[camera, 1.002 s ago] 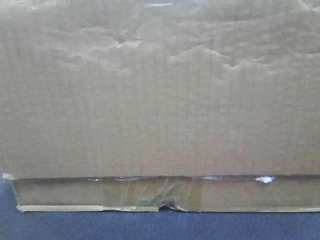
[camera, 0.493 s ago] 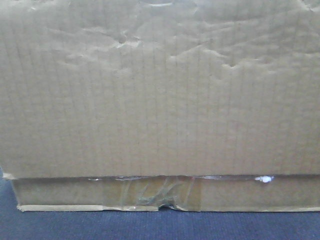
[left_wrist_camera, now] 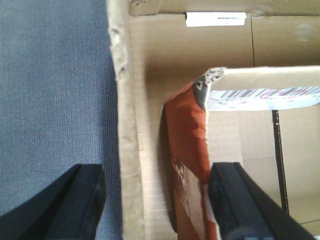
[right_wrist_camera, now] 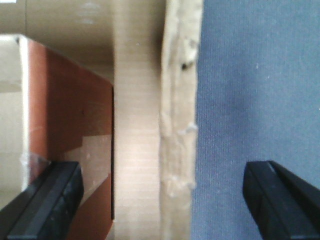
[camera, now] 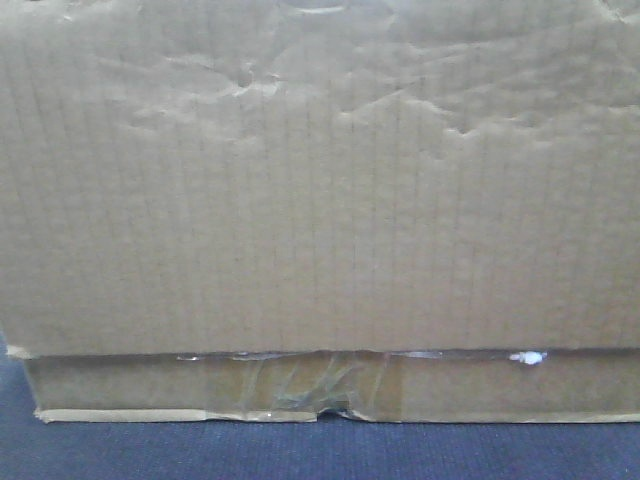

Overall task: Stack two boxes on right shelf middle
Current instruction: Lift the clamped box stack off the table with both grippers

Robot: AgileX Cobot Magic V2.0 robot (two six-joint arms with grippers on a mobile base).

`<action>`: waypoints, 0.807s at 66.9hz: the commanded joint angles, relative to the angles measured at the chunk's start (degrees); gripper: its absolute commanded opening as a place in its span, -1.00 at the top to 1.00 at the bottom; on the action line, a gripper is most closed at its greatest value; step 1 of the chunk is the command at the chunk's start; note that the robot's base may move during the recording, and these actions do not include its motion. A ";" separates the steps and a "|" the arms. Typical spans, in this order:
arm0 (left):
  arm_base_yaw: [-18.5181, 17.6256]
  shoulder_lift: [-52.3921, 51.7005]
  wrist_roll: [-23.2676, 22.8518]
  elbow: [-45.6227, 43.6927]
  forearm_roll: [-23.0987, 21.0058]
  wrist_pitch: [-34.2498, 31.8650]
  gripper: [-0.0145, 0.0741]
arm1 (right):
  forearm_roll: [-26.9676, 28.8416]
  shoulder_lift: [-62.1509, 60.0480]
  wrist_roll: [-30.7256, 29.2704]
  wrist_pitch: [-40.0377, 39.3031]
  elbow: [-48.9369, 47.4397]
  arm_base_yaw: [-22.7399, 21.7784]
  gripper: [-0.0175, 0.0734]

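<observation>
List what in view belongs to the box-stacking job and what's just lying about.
Job:
- big box
- red-sided box sitting inside it
- left gripper, open, astride both boxes' walls
- right gripper, open, astride the big box's wall

Lying about:
- blue carpet
- white label on the big box's inner wall
- tape

The box [camera: 320, 180] is wrinkled matt cardboard with glossy tape [camera: 310, 385], on woven blue-grey cloth [camera: 300, 450].

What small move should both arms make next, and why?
Probably close both grippers on the walls. The left gripper and right gripper are open, each straddling a side wall of the large box; a smaller red-sided box sits inside it.
</observation>
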 commanded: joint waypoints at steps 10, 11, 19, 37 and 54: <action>0.13 -2.45 -0.24 0.23 2.87 0.31 -0.09 | -0.98 -1.09 -0.05 -0.76 -0.06 0.13 -0.61; 0.13 -2.45 -0.24 0.23 2.99 0.31 -0.09 | -0.98 -1.09 -0.05 -0.76 -0.06 0.13 -0.61; 0.13 -2.34 -0.24 0.23 3.04 0.31 -0.09 | -0.98 -1.05 -0.05 -0.66 -0.06 0.13 -0.61; 0.13 -0.36 -0.24 1.10 2.92 0.31 -0.09 | -0.98 -1.05 -0.05 -0.66 0.05 0.13 -0.61; 0.13 1.69 -0.24 1.10 2.92 0.31 -0.09 | -1.34 0.62 -0.05 -0.54 0.05 0.13 -0.61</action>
